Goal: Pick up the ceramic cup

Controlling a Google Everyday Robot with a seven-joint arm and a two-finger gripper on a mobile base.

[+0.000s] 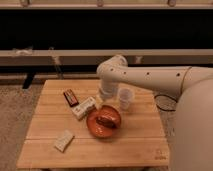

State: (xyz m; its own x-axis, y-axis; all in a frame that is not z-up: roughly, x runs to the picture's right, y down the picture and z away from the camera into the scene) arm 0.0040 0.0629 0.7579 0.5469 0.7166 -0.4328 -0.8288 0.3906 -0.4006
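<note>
The ceramic cup [125, 98] is small, plain and white, and stands upright on the wooden table [130, 145] just behind the right rim of the orange bowl. My gripper [106, 95] hangs down from the white arm [150, 77], well above the table, directly left of the cup and about a cup's width from it. I cannot see it touching the cup.
An orange-brown bowl [103, 123] with a dark brown item inside sits in front of the gripper. A long white tube-like bottle [83, 107] lies left of it, a dark snack bar [70, 97] behind that, and a pale packet [64, 140] near the front left.
</note>
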